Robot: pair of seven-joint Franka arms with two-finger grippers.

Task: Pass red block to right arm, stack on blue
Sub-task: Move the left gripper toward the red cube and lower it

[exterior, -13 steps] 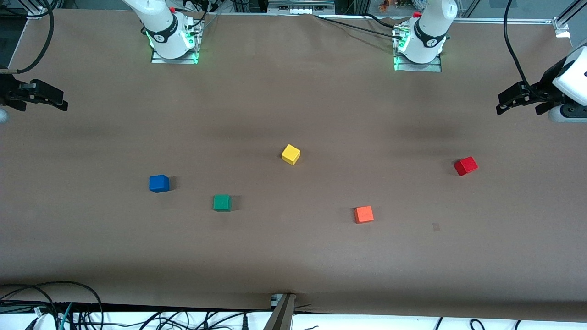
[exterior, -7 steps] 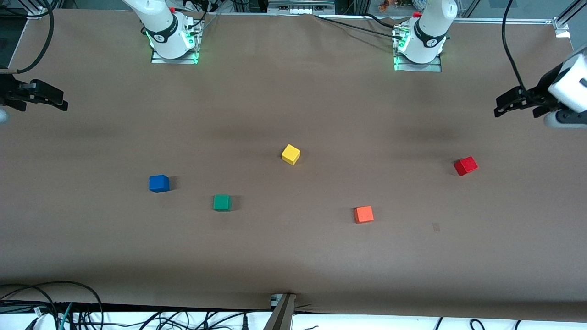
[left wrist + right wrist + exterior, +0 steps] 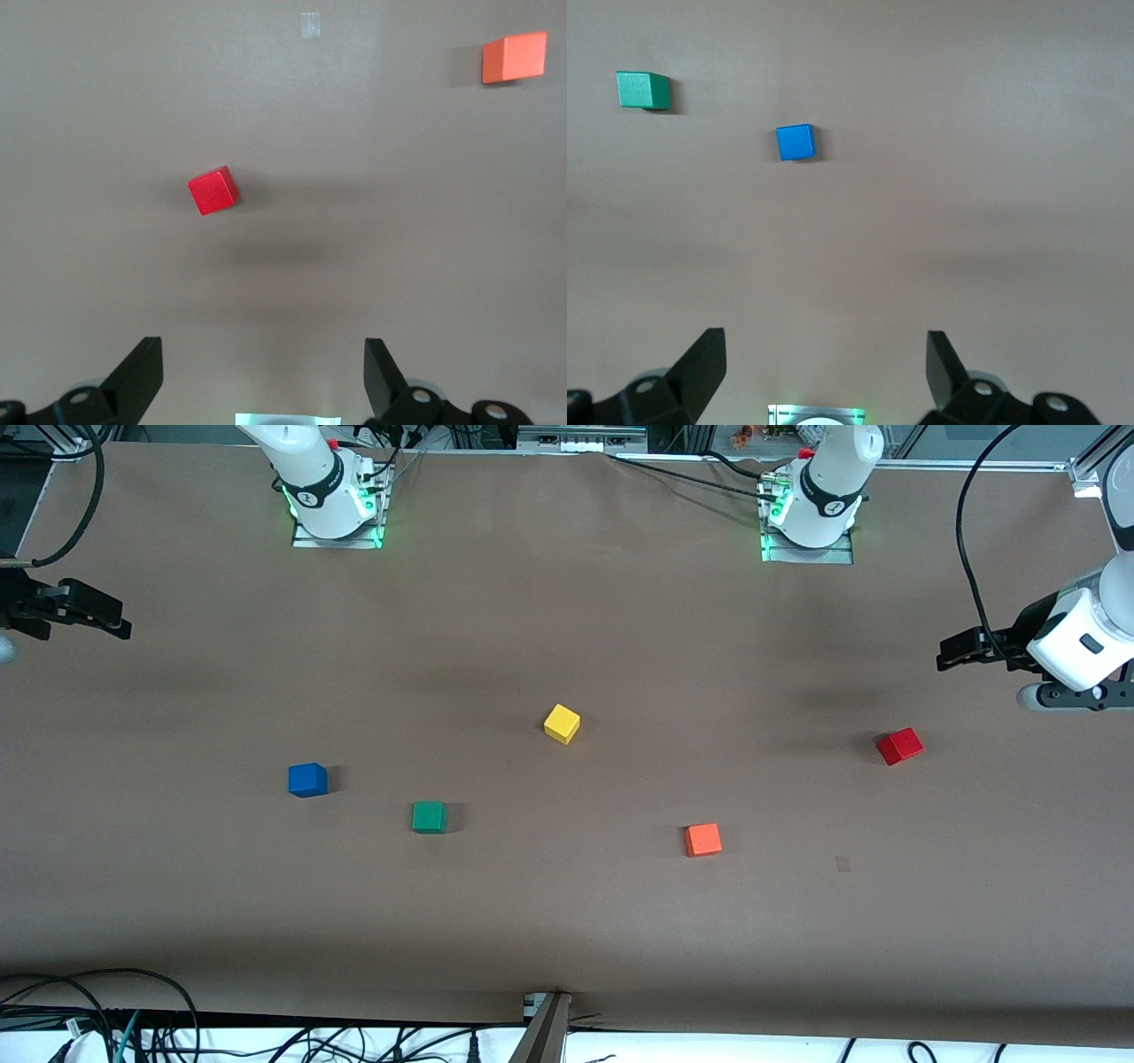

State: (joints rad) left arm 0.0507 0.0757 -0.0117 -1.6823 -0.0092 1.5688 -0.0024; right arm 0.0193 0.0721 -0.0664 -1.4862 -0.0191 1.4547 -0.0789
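Left gripper [image 3: 957, 654]: empty, fingers spread wide in its wrist view, up in the air over bare table at the left arm's end. Over the last second it has slid from the table edge toward the red block and sunk lower in the front view.
Red block [image 3: 900, 746]: flat on the table [image 3: 567, 921], untouched, at about 7 o'clock from the left gripper in the front view; in the left wrist view [image 3: 213, 190] it sits ahead of the fingers, off the centre line.
Right gripper [image 3: 80, 613]: unmoved through all 3 front frames, waiting over the right arm's end of the table; fingers [image 3: 700, 367] spread apart, holding nothing.
Blue [image 3: 307, 779]: alone on the table toward the right arm's end, well apart from the red block, at 9 o'clock from it; top bare.
Others: green [image 3: 429, 817], yellow [image 3: 562, 723] and orange [image 3: 702, 839] cubes lie between, none touching.
Meaning: judged an early reach; pick-up, handover and stacking are all undone. The left gripper likely has to centre over the red block before descending.
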